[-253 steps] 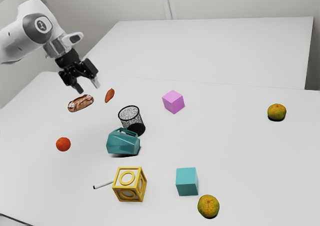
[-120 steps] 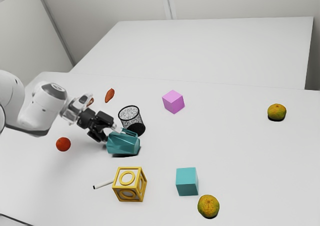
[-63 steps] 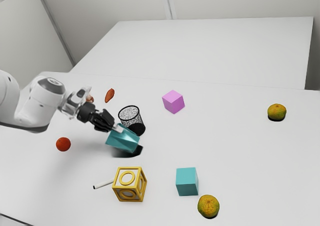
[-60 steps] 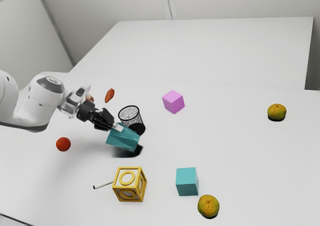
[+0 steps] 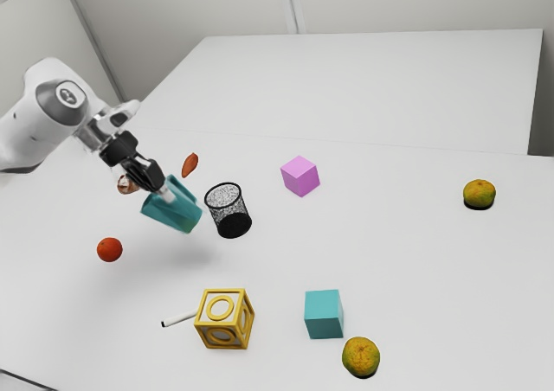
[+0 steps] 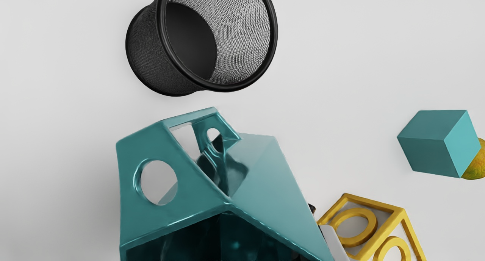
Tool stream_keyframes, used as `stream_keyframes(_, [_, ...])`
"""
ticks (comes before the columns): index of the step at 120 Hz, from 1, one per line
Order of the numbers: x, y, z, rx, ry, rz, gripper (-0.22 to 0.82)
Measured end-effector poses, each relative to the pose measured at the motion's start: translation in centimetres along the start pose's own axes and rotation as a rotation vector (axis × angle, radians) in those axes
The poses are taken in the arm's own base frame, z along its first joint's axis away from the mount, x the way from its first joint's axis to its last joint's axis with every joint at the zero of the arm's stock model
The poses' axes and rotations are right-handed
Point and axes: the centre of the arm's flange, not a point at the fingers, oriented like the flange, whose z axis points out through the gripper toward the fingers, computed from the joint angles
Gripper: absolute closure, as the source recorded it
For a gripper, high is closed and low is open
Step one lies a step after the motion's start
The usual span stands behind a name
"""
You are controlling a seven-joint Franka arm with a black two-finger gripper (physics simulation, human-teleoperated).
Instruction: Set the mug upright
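Observation:
My gripper (image 5: 164,192) is at the exterior view's left, above the table, shut on the teal mug (image 5: 177,211). The faceted mug hangs tilted in the air, its shadow on the table below it. In the wrist view, the mug (image 6: 273,177) shows its dark open mouth toward the hand and its angular handle with holes on the side near the mesh cup. There the gripper (image 6: 317,249) pinches the mug's wall by the rim, a pale fingertip (image 6: 335,242) against the outside; the other finger is mostly hidden within the mouth.
The black mesh cup (image 5: 228,209) stands close beside the lifted mug. Nearer the camera are a yellow-framed block (image 5: 224,319), a white marker (image 5: 179,319) and a teal cube (image 5: 324,314). A red-orange fruit (image 5: 110,250) lies at the exterior view's left, a pink cube (image 5: 300,176) beyond the cup.
The arm has gone down to the lying mug, taken hold of it and tilted it. Since half a second ago, hand and mug have risen and moved toward the exterior view's left, away from the mesh cup.

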Motion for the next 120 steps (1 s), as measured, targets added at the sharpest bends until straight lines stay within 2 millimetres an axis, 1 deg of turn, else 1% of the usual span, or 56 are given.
stream_keyframes(6, [0.8,0.7,-0.6,0.072,-0.043,0.022,0.79])
stream_keyframes(12, [1.4,1.3,-0.5,0.135,-0.084,0.039,0.79])
stream_keyframes(24, [2.6,2.0,1.0,0.23,-0.144,0.058,0.79])
stream_keyframes(39, [4.5,1.9,3.7,0.324,-0.195,0.069,0.79])
stream_keyframes(44, [4.8,1.6,4.4,0.342,-0.201,0.062,0.79])
stream_keyframes(49, [5.0,0.7,4.9,0.358,-0.202,0.043,0.79])
stream_keyframes(61, [4.5,-2.2,4.9,0.401,-0.194,-0.022,0.79])
stream_keyframes(68, [4.4,-3.0,5.2,0.42,-0.193,-0.045,0.79])
stream_keyframes(73, [4.5,-3.1,5.5,0.432,-0.192,-0.053,0.79])
stream_keyframes(90, [5.0,-2.3,6.6,0.473,-0.197,-0.062,0.79])
stream_keyframes(107, [5.0,-3.2,7.9,0.497,-0.203,-0.106,0.79])
stream_keyframes(120, [5.2,-3.2,8.9,0.508,-0.205,-0.128,0.79])
